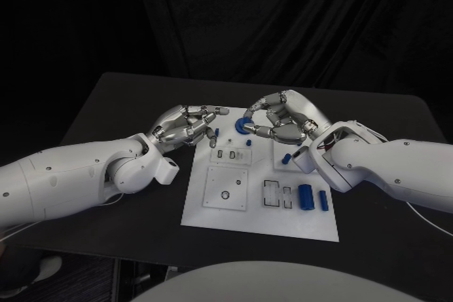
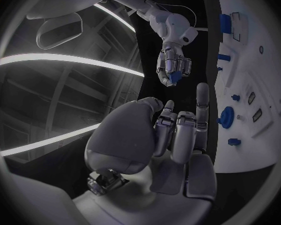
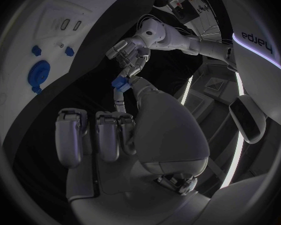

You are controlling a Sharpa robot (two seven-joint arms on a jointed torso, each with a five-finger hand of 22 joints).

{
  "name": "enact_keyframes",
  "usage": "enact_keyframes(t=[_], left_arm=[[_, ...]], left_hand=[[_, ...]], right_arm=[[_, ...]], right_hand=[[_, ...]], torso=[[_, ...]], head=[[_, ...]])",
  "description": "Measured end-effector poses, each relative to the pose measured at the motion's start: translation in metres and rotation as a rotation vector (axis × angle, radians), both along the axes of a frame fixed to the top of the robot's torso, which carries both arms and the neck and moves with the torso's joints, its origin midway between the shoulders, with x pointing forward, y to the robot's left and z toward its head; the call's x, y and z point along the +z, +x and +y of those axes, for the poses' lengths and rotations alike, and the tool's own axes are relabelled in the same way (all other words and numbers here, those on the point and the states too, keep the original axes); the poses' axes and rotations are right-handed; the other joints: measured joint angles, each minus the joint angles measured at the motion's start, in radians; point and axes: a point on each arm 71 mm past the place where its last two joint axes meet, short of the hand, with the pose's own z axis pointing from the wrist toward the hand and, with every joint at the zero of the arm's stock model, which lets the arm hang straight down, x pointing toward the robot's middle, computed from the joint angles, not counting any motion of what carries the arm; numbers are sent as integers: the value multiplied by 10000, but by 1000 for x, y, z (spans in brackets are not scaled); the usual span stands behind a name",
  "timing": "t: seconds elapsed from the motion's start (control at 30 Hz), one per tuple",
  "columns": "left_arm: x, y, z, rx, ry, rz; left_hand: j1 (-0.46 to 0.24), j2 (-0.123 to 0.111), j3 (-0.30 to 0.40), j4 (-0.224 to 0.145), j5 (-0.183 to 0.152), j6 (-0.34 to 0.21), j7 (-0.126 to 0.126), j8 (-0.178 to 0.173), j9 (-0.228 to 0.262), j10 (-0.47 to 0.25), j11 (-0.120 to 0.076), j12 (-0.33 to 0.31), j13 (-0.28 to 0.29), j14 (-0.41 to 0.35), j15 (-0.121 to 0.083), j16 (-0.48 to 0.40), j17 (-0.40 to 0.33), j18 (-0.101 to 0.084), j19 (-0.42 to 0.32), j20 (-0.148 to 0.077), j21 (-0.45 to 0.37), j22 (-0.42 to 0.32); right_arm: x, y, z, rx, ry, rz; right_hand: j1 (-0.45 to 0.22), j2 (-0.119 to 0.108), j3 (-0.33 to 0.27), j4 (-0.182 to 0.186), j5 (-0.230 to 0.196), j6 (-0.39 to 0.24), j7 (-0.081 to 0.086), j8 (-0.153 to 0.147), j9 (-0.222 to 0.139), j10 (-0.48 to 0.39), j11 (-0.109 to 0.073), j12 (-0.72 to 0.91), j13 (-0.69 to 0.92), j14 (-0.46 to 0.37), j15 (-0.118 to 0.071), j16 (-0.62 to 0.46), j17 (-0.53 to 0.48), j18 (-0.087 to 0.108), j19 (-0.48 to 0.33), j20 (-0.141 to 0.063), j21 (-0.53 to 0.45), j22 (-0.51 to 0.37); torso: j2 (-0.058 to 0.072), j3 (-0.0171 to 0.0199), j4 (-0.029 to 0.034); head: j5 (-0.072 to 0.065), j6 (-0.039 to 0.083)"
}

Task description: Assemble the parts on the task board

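The white task board [image 1: 269, 220] lies in the middle of the black table, and my two hands hover over its far end. My right hand [image 1: 286, 120] pinches a small blue part [image 3: 120, 82] at its fingertips; the left wrist view shows this part [image 2: 176, 75] held above the table. My left hand [image 1: 185, 126] has its fingers curled in, apart from one held straight, and holds nothing. A round blue part [image 1: 243, 126] sits on the board between the hands, close to the left hand's straight fingertip [image 2: 203, 91].
Two blue cylinders [image 1: 307, 196] lie side by side at the board's right edge. Small blue pegs [image 1: 286, 159] stand further up the board, next to rectangular slots [image 1: 271, 193] and a square plate [image 1: 226, 187]. Bare black table surrounds the board.
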Motion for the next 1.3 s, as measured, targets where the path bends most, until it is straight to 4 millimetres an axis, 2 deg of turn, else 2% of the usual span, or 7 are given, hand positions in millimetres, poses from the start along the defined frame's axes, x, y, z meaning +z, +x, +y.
enact_keyframes(t=[0.1, 0.3, 0.47, 0.63, 0.9, 1.3], left_arm=[[-1, -1, -4, -142, 44, -27], [-3, -3, -9, -343, 113, -32], [-5, -5, -11, -463, 158, 12], [-7, -6, -12, -542, 196, 84], [-8, -7, -13, -597, 233, 135], [-9, -9, -16, -716, 258, 214]], left_hand=[[-4, 4, 28, -27, 0, 71, 0, 0, 3, 4, -4, 1, 1, 16, -93, 0, 0, 0, 37, -36, 225, 185], [-109, 6, 55, 0, 0, 236, 56, 0, 27, 25, -65, 2, 21, 16, -94, -1, -1, -1, 36, -36, 336, 301], [-109, 6, 54, 0, 0, 456, 24, 0, 42, 19, -96, 3, 17, 16, -164, -2, -1, -2, 149, -147, 516, 444], [-188, 5, 54, 0, 0, 597, 45, 40, 55, 19, -167, 3, 5, -9, -189, -6, -2, -2, 160, -158, 593, 494], [-188, 5, 81, -27, 0, 643, 71, 40, 64, 19, -167, 2, 6, 15, -234, -6, -3, -3, 197, -195, 594, 519], [-187, 5, 81, -27, 0, 643, 71, 40, 63, 19, -165, 2, 10, 15, -234, -6, -4, -3, 197, -195, 632, 530]], right_arm=[[0, 0, 0, 13, 1, 32], [-1, 0, 1, 23, 8, 57], [-1, 0, 1, 15, 18, 58], [-1, 0, 1, -15, 35, 32], [0, 1, 0, -75, 67, -30], [0, 1, 1, -86, 68, -36]], right_hand=[[62, -4, 0, 0, -30, 0, 0, -33, 0, 0, 0, 0, 0, 0, 0, 0, 0, 0, 0, 0, 0, 0], [80, -2, -2, 0, -38, -1, -1, -56, 0, 0, 0, 0, 0, 0, 0, 0, 0, 1, 0, 0, 0, -1], [80, -3, -14, 12, -40, -1, -1, -47, 0, 0, 0, 0, 0, 0, 0, 0, 0, 1, 0, 0, 0, -1], [91, -15, -15, 12, -15, -2, -2, -46, 0, 0, 1, 0, 0, 0, 1, 0, 0, 1, 0, 0, -38, -1], [89, -17, -17, 12, 12, -16, -16, -46, 0, -1, 1, 0, 0, 0, 1, 0, 0, 2, 0, 0, -38, -1], [87, -20, 1, 54, 10, -18, -18, -85, 0, -1, 1, 0, 0, 0, 1, 0, 0, 2, 0, 0, -38, 7]], torso=[[-4, -1, -8], [-7, -10, -18], [-7, -12, -19], [-2, -10, -11], [-3, -2, -11], [-7, -1, -9]], head=[[32, -21], [42, -34], [42, -47], [12, -53], [-37, -57], [-41, -57]])
